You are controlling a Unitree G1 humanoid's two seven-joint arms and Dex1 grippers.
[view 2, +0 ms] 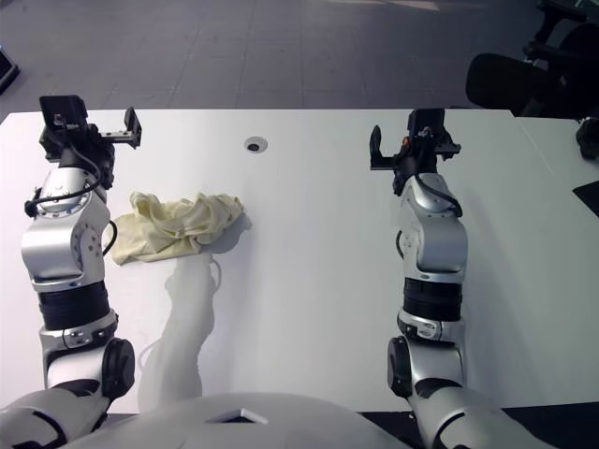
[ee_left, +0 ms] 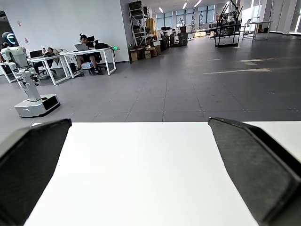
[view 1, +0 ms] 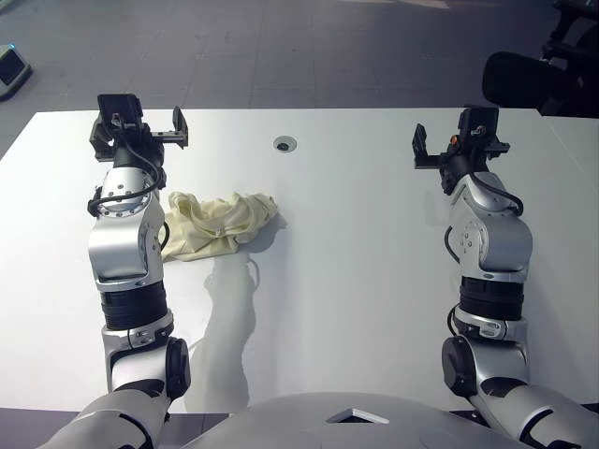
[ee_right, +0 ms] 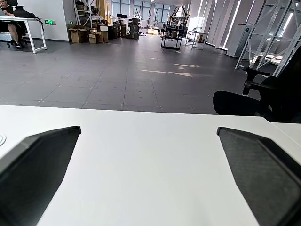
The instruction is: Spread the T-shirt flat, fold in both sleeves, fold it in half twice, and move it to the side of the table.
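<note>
1. Tabletop first: the white table (view 1: 374,309) stretches from my near edge out past its cable hole (view 1: 284,143).
2. T-shirt (view 1: 217,224), cream, lies crumpled in a heap, nearer me than the hole and a little to its left. No part is spread flat yet.
3. Spreading is the step in hand, I judge. I should pinch two separate edges, hem or shoulders, and draw them apart low over the top, not grab the bunched middle.
4. Left gripper (view 1: 147,128) hangs well left of the hole, fingers spread wide, holding nothing.
5. Right gripper (view 1: 456,140) hangs well right of the hole, likewise wide and empty.
</note>
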